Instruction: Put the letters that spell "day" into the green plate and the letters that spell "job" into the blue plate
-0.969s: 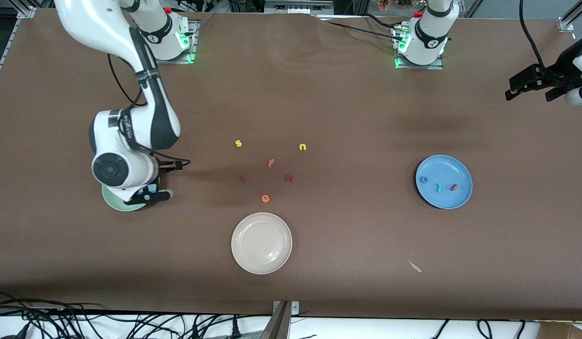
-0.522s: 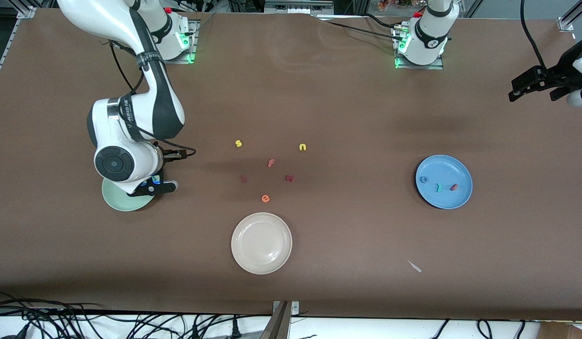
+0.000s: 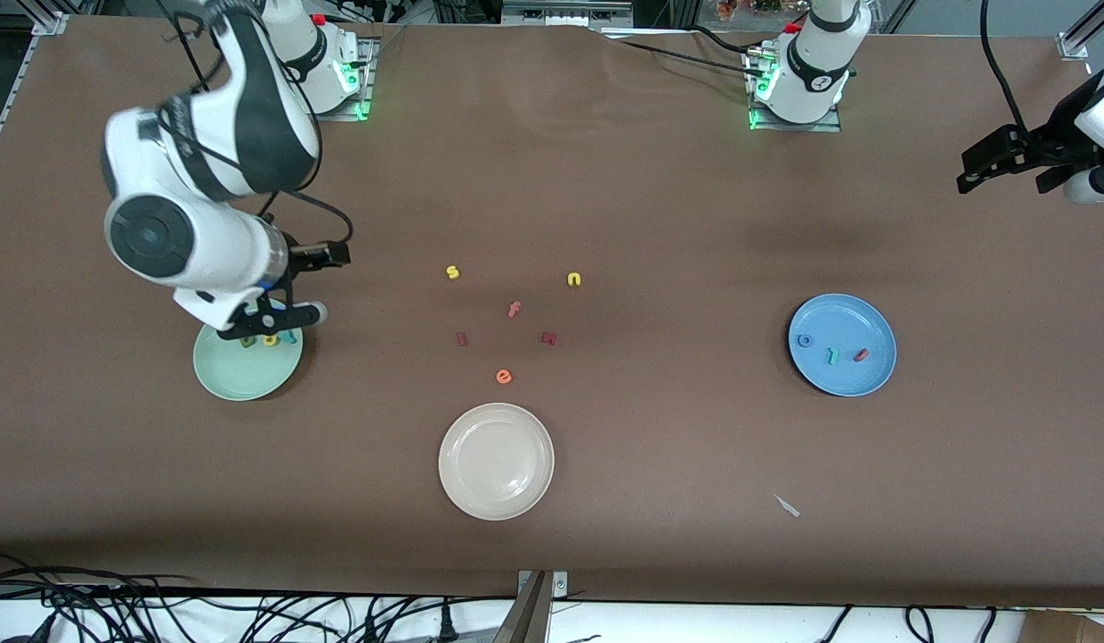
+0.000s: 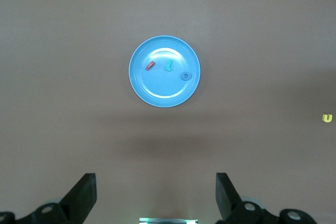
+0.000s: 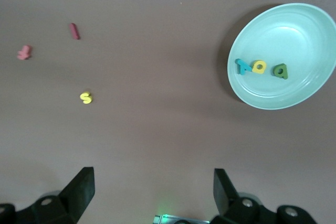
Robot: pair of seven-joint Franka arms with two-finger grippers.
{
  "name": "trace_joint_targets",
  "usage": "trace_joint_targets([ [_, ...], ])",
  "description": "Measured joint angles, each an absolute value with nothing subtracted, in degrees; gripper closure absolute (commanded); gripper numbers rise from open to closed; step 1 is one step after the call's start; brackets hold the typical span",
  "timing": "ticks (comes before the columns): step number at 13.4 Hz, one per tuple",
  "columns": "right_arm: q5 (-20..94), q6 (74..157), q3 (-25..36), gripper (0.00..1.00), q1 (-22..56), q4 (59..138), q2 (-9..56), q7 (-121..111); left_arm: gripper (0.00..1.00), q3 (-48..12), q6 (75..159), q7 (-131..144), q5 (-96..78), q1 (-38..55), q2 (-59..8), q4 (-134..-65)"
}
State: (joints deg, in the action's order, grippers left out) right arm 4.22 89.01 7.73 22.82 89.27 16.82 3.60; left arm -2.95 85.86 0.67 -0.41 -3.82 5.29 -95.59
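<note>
I see d, a, y (image 5: 261, 67) in the green plate (image 3: 214, 373), lower left; j, o, b (image 4: 168, 67) in the blue plate (image 3: 865, 380), right. Sorting looks finished, so right gripper (image 3: 268, 314) and left gripper (image 3: 1003, 159) hang empty, jaws apart.

My table (image 3: 659, 223) was covered in a matt brown sheet, cloth-like and faintly wrinkled near my bases. The green plate (image 5: 310, 30) looked like smooth, glossy plastic with soft highlights in its well. The blue plate (image 4: 157, 90) showed the same smooth sheen along its inner ring. The cream-white plate (image 3: 458, 438) was glossy as well, with bright reflections near its rim. The letters in both plates, and the loose ones on the sheet, appeared matt and soft, like foam. My arm shells were glossy white plastic with black sections. My right gripper (image 5: 152, 195) and left gripper (image 4: 156, 195) had matt black fingers.
</note>
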Motion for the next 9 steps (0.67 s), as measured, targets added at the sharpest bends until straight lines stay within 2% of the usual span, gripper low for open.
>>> trace_joint_targets([
  [4,3.58,88.78,6.09,0.0,17.59,90.62,8.33,3.2,0.0,-3.29,85.83,0.68,-0.41,-3.8,5.17,-95.38],
  [6,-1.26,87.62,3.59,0.0,15.01,91.16,4.12,2.92,0.0,-3.75,85.82,0.73,-0.41,-3.76,5.12,-95.3],
  [9,-3.45,85.13,1.49,0.0,12.9,91.53,0.5,2.92,0.0,-3.82,85.79,0.74,-0.4,-3.76,5.06,-95.25],
])
